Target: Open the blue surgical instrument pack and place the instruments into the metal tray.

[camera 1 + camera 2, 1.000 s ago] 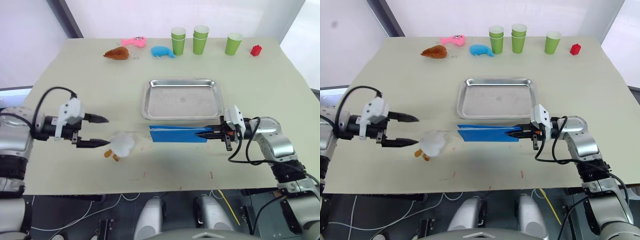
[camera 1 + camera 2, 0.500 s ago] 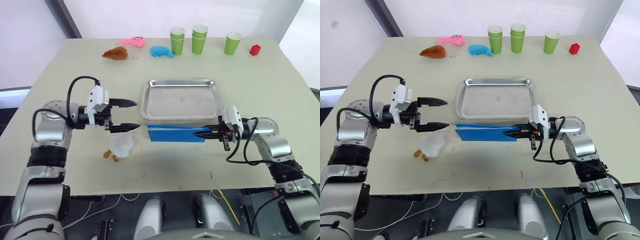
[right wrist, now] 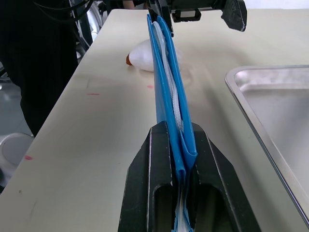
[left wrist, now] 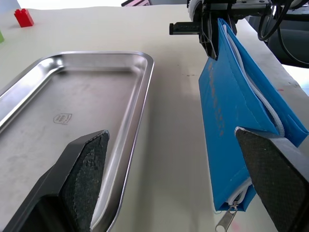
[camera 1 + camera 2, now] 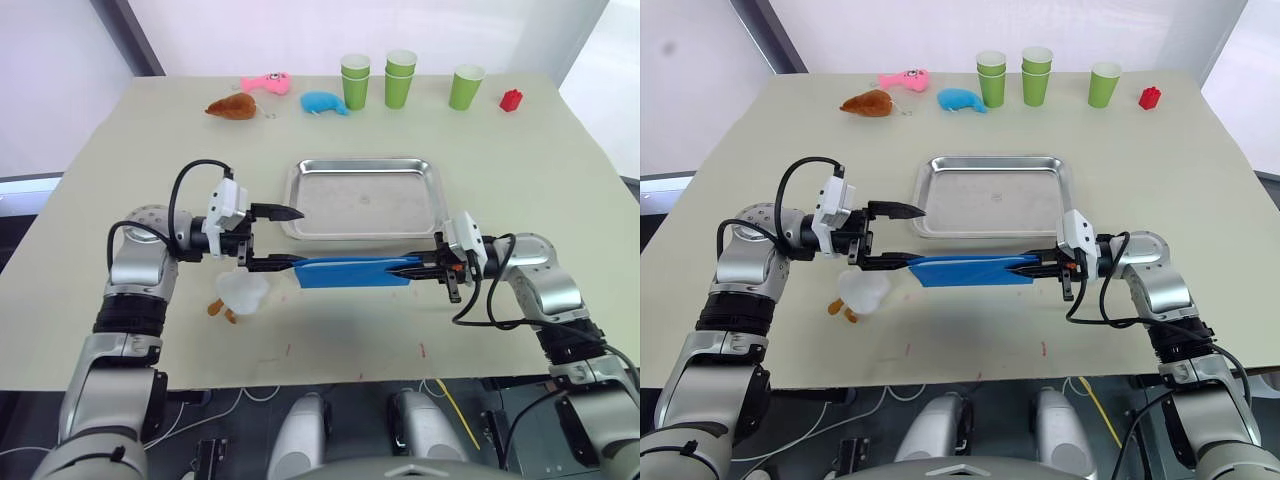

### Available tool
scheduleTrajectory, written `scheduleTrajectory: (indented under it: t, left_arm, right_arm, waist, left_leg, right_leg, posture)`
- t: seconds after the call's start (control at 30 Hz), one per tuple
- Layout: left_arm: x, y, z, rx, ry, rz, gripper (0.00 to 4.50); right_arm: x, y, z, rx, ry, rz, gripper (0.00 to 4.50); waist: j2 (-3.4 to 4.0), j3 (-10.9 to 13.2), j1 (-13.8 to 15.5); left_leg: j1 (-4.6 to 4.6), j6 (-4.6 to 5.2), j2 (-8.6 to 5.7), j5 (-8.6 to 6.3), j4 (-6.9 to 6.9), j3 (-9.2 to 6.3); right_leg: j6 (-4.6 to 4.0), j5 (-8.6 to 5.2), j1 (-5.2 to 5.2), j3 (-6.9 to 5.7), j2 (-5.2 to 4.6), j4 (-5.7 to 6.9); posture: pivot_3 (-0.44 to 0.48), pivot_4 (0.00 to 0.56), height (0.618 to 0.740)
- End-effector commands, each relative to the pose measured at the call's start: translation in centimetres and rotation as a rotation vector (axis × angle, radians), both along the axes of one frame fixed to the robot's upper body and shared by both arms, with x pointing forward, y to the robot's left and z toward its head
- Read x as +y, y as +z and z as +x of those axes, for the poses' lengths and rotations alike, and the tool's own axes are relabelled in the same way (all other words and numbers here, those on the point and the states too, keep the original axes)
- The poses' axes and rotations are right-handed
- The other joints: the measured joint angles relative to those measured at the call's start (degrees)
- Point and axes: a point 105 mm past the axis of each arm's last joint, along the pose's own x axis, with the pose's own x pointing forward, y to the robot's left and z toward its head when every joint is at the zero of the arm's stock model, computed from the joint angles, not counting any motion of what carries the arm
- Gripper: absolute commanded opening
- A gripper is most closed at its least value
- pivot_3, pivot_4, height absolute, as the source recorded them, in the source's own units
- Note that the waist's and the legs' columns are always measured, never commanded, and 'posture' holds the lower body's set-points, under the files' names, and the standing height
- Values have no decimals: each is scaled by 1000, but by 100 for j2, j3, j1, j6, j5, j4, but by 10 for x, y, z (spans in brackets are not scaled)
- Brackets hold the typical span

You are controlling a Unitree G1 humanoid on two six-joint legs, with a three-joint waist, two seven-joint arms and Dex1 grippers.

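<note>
Flat blue fabric instrument pack (image 5: 355, 271) stands on edge just in front of shiny rectangular steel tray (image 5: 365, 197), pinched at one end by right gripper (image 5: 412, 268). Left gripper (image 5: 283, 238) spread wide at opposite end. Pack unopened; tray empty; extraction pending.

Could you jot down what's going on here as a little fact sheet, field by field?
Held item: blue surgical instrument pack, standing on edge beside the metal tray
Right end effector: shut on one end of the pack
Left end effector: open at the pack's other end, one finger beside the edge, one over the tray rim
Tray contents: nothing inside
Instruments: none visible
Nearby: white duck toy by the left end effector
Far edge: green cups, small toys, red block
</note>
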Motion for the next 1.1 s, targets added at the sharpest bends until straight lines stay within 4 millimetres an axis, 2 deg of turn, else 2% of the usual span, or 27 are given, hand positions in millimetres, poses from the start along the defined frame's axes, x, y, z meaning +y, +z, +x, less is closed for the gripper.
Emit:
scheduleTrajectory:
  t: [0.03, 0.2, 0.5, 1.1]
  left_arm:
    - [2, 12, 0, -47, 0, 0, 4437]
    - [10, 26, -4, -40, 11, -76, 4437]
    - [22, 19, -19, 33, -12, -15, 4437]
    - [-4, -2, -11, 49, -44, -4, 4437]
  right_arm:
    - [-5, 9, 3, -31, -15, 12, 0]
    - [-7, 6, 3, -23, -16, 7, 0]
    - [-7, 6, 5, -18, -13, 8, 0]
    - [0, 19, -5, -26, 38, 34, 0]
  waist:
    - [0, 0, 0]
    - [0, 0, -3]
    - [0, 0, -3]
    - [0, 0, 3]
  left_leg:
    - [0, 0, 0, 0, 0, 0]
    - [0, 0, 0, 0, 0, 0]
    - [0, 0, 1, 0, 0, -1]
    - [0, 0, 0, 0, 0, 0]
  right_leg:
    - [0, 0, 0, 0, 0, 0]
    - [0, 0, 0, 0, 0, 0]
    - [0, 0, 0, 0, 0, 0]
    - [0, 0, 0, 0, 0, 0]
  posture:
    - [0, 150, 740]
    - [0, 150, 740]
    - [0, 150, 740]
    - [0, 150, 740]
